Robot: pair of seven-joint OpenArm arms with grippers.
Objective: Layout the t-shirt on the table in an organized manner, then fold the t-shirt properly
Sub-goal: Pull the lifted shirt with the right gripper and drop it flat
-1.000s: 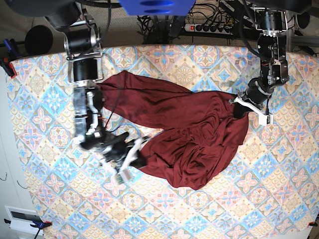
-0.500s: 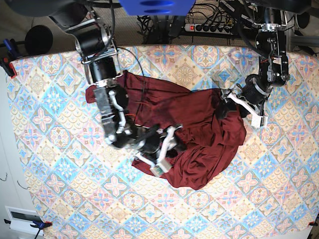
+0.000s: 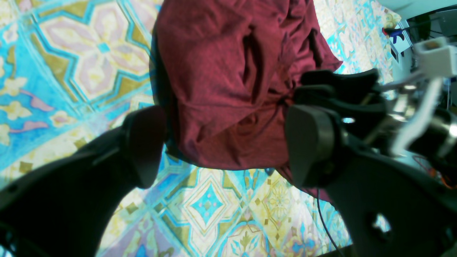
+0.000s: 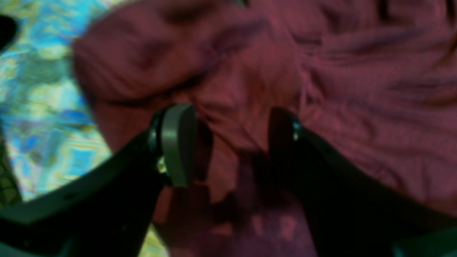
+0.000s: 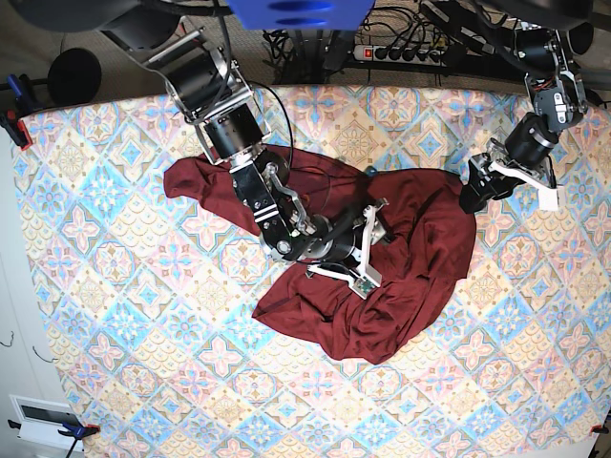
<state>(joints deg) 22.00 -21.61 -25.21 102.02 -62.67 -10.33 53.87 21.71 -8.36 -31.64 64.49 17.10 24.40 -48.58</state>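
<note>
While the t-shirt [image 5: 382,258] lies in a messy heap in the middle of the counter [image 5: 105,286], both end effectors have their jaws spread and hold nothing. The left end effector [image 3: 225,146] hangs at the right edge of the heap, just beside the cloth. The right end effector [image 4: 232,142] sits over the middle of the heap, low above the folds.

Trouble could come if either one grabs the wrong spot. The cloth is bunched in layers, so a pinch could catch two layers at once. Then a pull would drag the whole heap and not spread it. A sleeve could also stay tucked under the body of the shirt.

From the base view, the whole shape shows: one part reaches toward the far left, and the widest part spreads toward the near side. Neither wrist view shows that. The left wrist view shows a rounded fold of cloth between the two pads, with bare counter under them. The right wrist view is blurry, but it shows wrinkles right below the jaws.
</note>
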